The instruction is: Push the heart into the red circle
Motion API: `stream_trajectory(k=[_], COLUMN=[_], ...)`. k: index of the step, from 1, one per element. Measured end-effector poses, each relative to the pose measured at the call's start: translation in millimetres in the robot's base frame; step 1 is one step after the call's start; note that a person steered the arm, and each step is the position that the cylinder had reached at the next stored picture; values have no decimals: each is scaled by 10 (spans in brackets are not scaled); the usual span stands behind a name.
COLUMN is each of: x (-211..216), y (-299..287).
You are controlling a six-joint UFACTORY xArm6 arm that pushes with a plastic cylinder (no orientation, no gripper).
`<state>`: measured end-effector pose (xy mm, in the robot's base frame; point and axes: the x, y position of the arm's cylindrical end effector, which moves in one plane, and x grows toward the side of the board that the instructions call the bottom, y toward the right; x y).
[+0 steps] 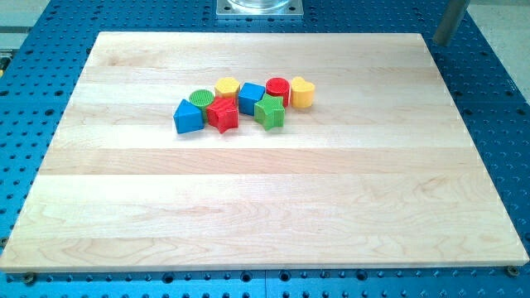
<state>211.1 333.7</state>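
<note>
Here yellow heart (302, 93) touching red circle (277, 89); orientation unclear; my tip at top right, off the board.

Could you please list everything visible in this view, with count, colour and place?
Heart: 1, yellow, right end of the cluster, touching the circle.
Circle: 1, red, left of the heart.
Cube: 1, blue, cluster middle.
Green star-like block: 1, below the circle.
Star: 1, red, cluster bottom.
Yellow block: 1, cluster top.
Green round block: 1, upper left.
Blue wedge-like block: 1, left end.
Board: 1, wooden.
My tip: top right, off the board, far from the blocks.
</note>
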Motion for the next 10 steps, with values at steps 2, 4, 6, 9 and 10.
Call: stream_trajectory(k=[2, 4, 6, 9, 10], x=[29, 30, 1007, 1510, 1332], y=[-919, -2014, -2355, -2487, -2488])
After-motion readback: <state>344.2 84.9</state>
